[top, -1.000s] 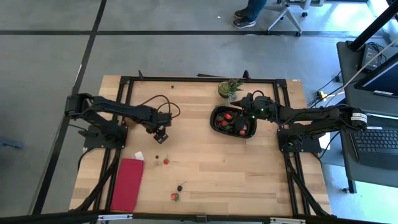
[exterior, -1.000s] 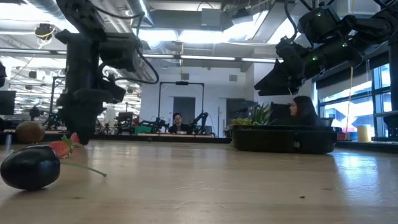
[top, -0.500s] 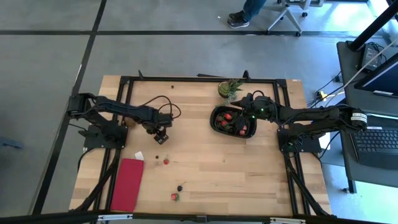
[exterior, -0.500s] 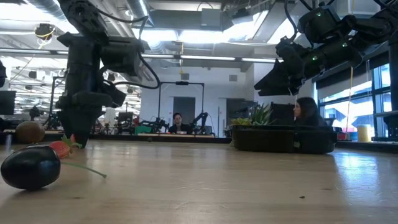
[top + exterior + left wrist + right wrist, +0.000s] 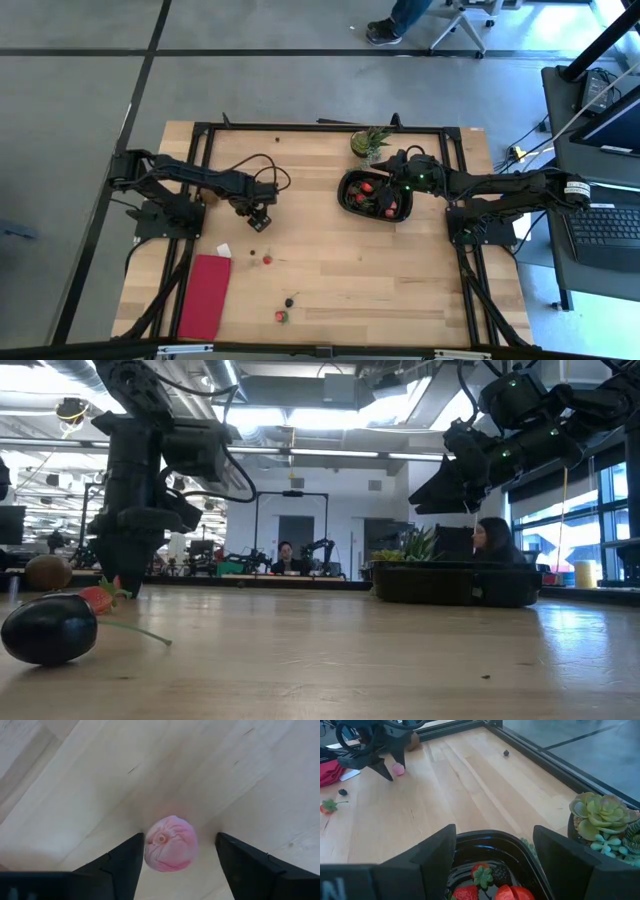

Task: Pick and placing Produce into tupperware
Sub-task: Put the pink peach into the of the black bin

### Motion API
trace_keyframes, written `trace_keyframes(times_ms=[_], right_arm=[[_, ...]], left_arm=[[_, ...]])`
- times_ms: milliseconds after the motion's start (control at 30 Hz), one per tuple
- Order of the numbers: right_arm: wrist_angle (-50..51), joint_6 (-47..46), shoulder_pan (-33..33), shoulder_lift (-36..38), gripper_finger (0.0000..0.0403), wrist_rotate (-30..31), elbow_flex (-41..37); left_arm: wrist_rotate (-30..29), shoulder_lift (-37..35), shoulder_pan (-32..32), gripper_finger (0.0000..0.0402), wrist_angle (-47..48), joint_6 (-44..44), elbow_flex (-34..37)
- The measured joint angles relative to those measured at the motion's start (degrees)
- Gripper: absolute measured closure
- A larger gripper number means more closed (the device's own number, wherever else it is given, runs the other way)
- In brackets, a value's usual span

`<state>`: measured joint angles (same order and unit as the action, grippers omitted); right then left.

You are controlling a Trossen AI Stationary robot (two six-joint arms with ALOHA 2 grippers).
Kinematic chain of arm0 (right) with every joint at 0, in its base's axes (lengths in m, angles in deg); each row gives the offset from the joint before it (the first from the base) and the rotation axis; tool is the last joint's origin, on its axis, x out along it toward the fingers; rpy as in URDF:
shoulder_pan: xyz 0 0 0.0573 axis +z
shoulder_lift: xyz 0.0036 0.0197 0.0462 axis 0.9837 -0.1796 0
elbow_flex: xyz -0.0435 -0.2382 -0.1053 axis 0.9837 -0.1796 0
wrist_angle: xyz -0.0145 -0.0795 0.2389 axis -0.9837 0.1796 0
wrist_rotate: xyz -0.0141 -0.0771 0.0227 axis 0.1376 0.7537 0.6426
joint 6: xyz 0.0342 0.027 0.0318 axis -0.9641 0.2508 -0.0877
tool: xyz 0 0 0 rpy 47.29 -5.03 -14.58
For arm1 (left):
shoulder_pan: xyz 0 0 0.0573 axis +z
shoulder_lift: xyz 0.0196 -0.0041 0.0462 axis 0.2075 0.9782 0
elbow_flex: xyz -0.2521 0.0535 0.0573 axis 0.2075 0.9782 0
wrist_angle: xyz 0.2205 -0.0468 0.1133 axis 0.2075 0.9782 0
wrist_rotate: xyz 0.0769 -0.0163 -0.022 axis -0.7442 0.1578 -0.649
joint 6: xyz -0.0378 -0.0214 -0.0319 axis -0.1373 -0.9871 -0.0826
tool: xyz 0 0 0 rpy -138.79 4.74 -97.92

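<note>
Pick step: left gripper (image 5: pixel 175 857) is open, straddling a small wrinkled pink produce piece (image 5: pixel 170 843) on the wood table (image 5: pixel 75 780), nearer one finger. Next: close, lift, carry to the black oval plastic tupperware (image 5: pixel 374 194), w/ open right gripper (image 5: pixel 492 852) above it.

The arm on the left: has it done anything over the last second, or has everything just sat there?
The left gripper has come down slightly around the pink piece, jaws open, nothing gripped yet. The right gripper stays over the black container; the loose produce hasn't moved.
</note>
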<state>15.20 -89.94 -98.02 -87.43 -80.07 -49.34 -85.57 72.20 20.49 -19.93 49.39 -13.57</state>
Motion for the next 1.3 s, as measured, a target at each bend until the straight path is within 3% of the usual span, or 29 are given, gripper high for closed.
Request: trace_keyframes(times_ms=[433, 700, 833, 967, 1167, 1300], right_arm=[[-1.5, 1.3, 0.0, 0.8, 0.0135, 0.5, 0.1], [6.1, 4.5, -0.7, 10.8, 0.0135, 5.4, 3.5], [10.4, 4.8, -2.1, 16.8, 0.0135, 9.9, 4.1], [12.4, 4.8, -3.4, 21.3, 0.0135, 10.6, 4.1], [12.5, 4.6, -4.5, 22.9, 0.0135, 10.6, 4.1], [12.7, 4.5, -4.5, 22.7, 0.0135, 10.6, 4.1]], left_arm=[[0.0, 0.3, 0.0, 0.0265, 0.2, 3.4, -1.1], [-0.1, 0.3, 0.9, 0.0325, -2.1, 13.9, -7.5], [0.6, 0.3, 2.2, 0.0318, -12.0, 20.3, -10.0], [4.1, 0.3, 3.9, 0.0309, -27.1, 26.6, -11.5], [7.6, 1.0, 4.9, 0.0329, -54.3, 32.5, -11.9], [11.8, 4.3, 4.9, 0.0331, -64.9, 34.3, -12.6]])
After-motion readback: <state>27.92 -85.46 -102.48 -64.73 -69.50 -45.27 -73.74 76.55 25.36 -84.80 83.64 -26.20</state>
